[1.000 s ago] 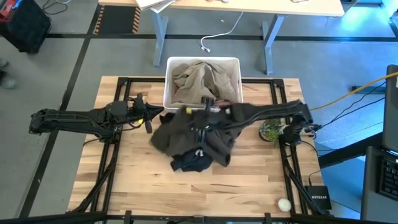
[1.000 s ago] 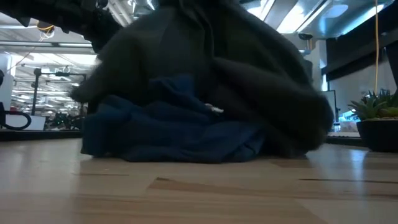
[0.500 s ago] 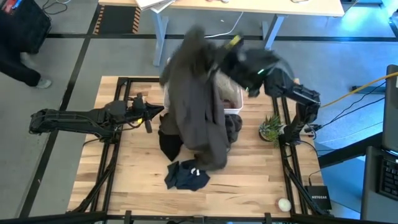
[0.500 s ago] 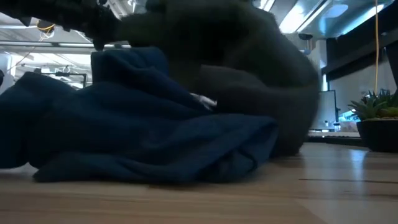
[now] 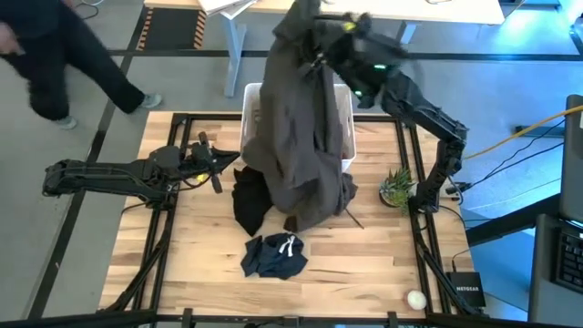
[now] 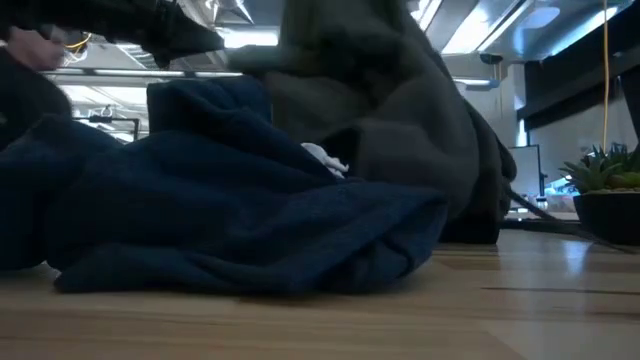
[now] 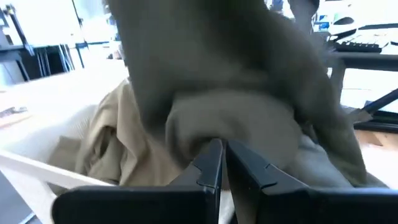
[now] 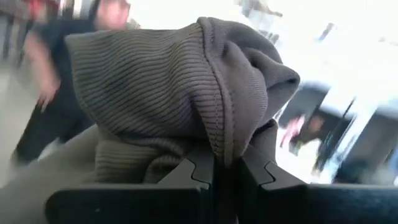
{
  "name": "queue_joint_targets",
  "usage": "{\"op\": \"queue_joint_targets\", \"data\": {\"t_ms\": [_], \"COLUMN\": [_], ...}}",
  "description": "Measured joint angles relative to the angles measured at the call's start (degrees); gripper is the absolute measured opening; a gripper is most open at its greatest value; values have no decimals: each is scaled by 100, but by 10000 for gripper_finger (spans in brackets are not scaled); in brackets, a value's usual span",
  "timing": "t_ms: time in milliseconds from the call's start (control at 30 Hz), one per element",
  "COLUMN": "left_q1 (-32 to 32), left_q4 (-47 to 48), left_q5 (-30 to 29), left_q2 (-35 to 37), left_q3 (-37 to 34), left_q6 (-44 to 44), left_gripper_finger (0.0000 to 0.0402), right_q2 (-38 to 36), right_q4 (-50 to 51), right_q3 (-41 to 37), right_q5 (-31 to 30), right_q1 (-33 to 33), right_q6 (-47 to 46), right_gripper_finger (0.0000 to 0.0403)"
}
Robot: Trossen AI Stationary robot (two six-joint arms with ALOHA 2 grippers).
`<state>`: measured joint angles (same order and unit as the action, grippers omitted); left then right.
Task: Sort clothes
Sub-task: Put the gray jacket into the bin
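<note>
The hanging olive-grey garment (image 5: 301,118) hides most of the white bin (image 5: 349,137); the person (image 5: 55,55) is blurred.

Floor (image 5: 109,100): grey, crossed by dark lines, with a yellow-and-black hatched patch at the far left.
Table (image 5: 209,282): pale wood planks, edged by a black frame.
Desk (image 5: 437,11): light wood top on grey legs, beyond the table; a white cable (image 5: 319,53) trailed on the floor beneath it.
Plant (image 5: 397,189): small and green, in a dark pot near the table's right edge.
Person (image 5: 55,55): in dark clothes, on the floor at far left.
Ceiling lights (image 6: 470,25): long bright strips overhead.
</note>
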<state>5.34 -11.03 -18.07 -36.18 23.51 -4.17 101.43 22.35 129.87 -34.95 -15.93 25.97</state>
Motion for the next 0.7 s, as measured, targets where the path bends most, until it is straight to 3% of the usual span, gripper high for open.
{"op": "queue_joint_targets", "data": {"t_ms": [167,467,567,700], "left_q1": [0,2,0,1], "left_q4": [-231,-487,-457,-455], "left_q5": [-13,-15,-15,-17], "left_q2": [0,-2,-2,-2], "left_q3": [0,0,0,0], "left_q6": [-592,-734,-631,-446], "left_gripper_finger": [17,17,17,17], "right_q2": [9,11,11,3], "right_q4": [644,735,758,771], "right_q3": [-1018,-2793,-3037,-2979], "right_q5": [1325,1624,1481,1525], "right_q1": [-443,-475,-513,-561], "right_q6": [-1261,-2652,-3139,-3008], "right_gripper_finger": [39,57,89,154]}}
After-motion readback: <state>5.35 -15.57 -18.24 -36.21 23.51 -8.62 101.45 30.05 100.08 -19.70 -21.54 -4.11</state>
